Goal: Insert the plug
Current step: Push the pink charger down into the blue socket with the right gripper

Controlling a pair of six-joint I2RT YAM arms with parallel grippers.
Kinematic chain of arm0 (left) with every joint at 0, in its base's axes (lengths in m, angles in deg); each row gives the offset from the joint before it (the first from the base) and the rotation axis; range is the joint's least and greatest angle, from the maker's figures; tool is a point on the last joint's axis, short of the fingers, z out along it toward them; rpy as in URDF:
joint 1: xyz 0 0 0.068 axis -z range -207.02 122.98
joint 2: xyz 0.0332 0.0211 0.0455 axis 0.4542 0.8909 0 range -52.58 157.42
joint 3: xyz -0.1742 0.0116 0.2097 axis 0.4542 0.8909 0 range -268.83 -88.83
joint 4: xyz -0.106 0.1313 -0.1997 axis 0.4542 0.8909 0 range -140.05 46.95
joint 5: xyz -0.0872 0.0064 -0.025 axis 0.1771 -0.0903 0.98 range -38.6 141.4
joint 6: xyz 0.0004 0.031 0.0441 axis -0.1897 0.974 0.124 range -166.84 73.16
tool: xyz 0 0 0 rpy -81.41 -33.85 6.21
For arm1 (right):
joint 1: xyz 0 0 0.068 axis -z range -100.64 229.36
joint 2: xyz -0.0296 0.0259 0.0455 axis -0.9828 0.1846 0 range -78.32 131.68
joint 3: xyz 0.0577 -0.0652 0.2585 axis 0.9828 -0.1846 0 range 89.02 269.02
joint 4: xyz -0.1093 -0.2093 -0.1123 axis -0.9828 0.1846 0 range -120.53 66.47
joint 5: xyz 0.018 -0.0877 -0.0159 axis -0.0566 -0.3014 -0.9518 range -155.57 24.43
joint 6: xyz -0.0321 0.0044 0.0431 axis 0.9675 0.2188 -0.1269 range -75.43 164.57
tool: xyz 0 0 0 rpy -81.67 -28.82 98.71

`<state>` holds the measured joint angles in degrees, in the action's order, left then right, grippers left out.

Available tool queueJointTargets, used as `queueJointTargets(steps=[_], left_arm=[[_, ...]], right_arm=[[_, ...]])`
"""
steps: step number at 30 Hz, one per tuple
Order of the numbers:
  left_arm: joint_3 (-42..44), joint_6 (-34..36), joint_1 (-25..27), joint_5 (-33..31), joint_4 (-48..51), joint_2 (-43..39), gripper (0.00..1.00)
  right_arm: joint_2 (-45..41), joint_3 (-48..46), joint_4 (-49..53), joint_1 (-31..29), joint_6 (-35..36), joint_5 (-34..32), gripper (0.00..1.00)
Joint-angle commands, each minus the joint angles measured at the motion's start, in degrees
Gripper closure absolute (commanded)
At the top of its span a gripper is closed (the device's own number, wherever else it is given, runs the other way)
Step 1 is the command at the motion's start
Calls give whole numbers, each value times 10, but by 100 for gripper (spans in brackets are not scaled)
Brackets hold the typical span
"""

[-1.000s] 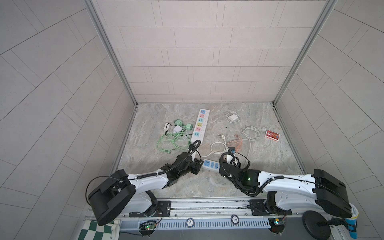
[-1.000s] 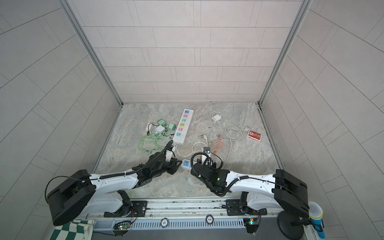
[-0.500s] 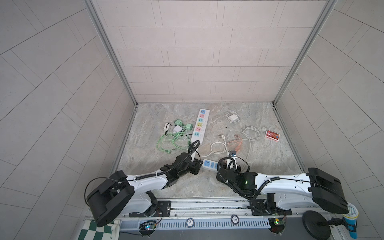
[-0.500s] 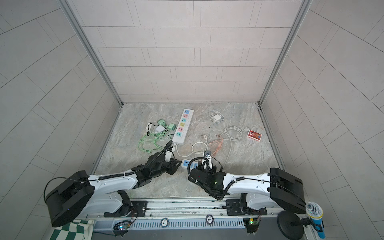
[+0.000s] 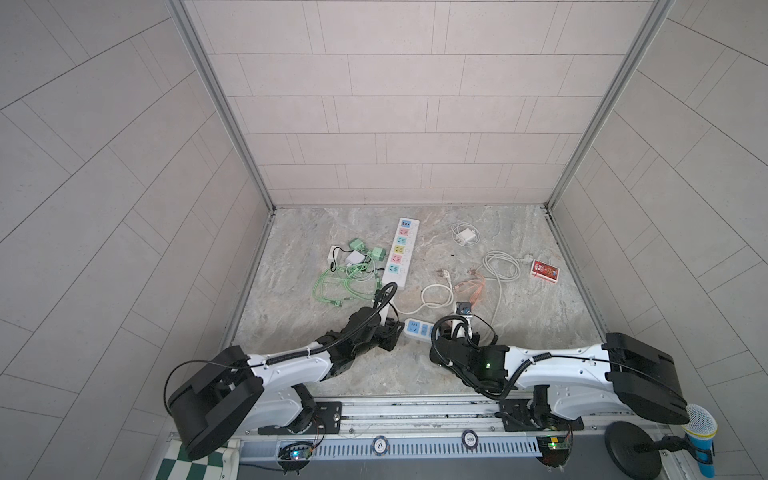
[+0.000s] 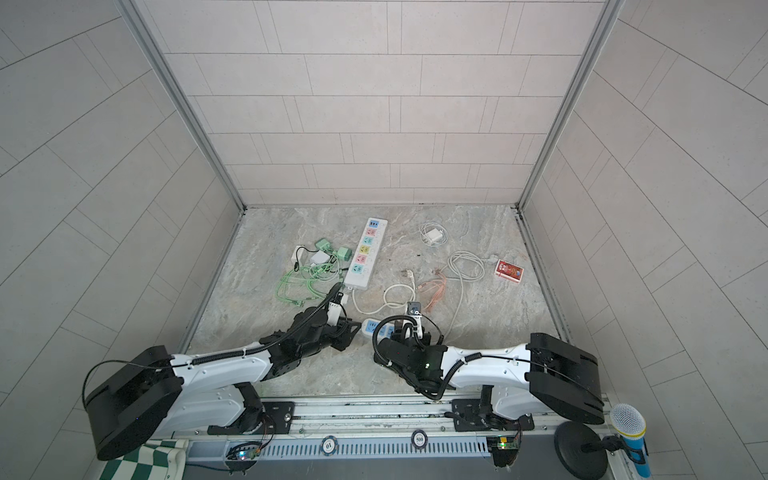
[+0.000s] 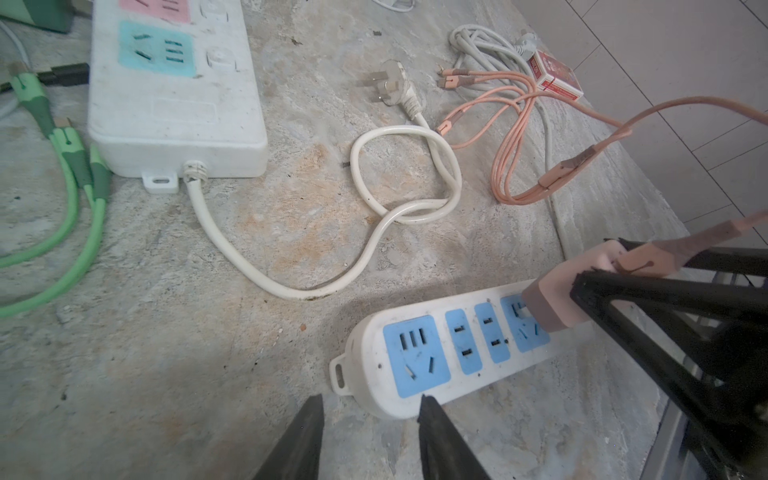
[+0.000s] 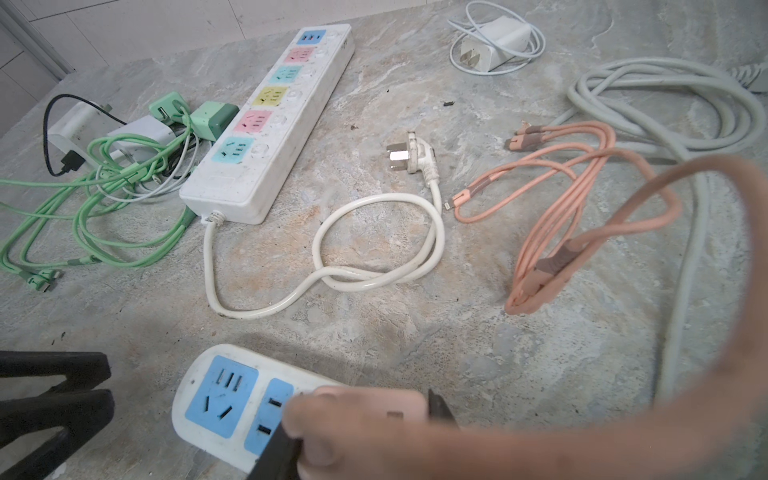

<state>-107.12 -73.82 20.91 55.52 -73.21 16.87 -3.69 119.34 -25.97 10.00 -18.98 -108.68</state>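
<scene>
I have the right gripper [image 8: 359,430] clamped on the pink plug [image 7: 552,299], with a black finger on either side of its body. The plug is at the small white power strip [image 7: 415,357], over the blue socket pad at the end farthest from the left gripper [image 7: 372,401]. Its long axis is tilted, not plumb. The prong face points down and meets the pad, while the back end, where the pink cable [image 8: 582,436] leaves, points up and away toward the right arm. I cannot tell whether the prongs are seated, because the plug body hides them. The cable arcs up off the back of the plug and drops to a loose bundle on the stone floor [image 7: 208,332].

In both top views the small strip lies flat near the front edge between the two arms. Its sockets face up and its long axis runs across from one arm toward the other. The left gripper sits low at the strip's free end — jaws parted, gripping nothing — with the strip's mounting tab just beyond the fingertips. The long multicoloured strip [image 5: 400,252] lies well apart, farther back.
</scene>
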Motion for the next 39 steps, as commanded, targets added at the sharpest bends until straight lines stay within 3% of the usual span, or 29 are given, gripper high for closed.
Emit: queueJointTargets(steps=[1, 9, 18, 30, 39], left_arm=[[10, 8, 1, -9, 3, -16, 57], [12, 9, 1, -19, 19, -47, 57], [12, 4, 1, -42, 51, -88, 57], [40, 2, 1, -79, 69, -153, 57], [19, 0, 1, -99, 87, -141, 54]], right_arm=[[7, -6, 9, -5, -28, -4, 81], [55, 8, 57, -42, -89, -63, 83], [189, 116, 150, -88, -151, -77, 82], [221, 102, 145, -95, -173, -66, 83], [249, 77, 132, -91, -191, -66, 82]])
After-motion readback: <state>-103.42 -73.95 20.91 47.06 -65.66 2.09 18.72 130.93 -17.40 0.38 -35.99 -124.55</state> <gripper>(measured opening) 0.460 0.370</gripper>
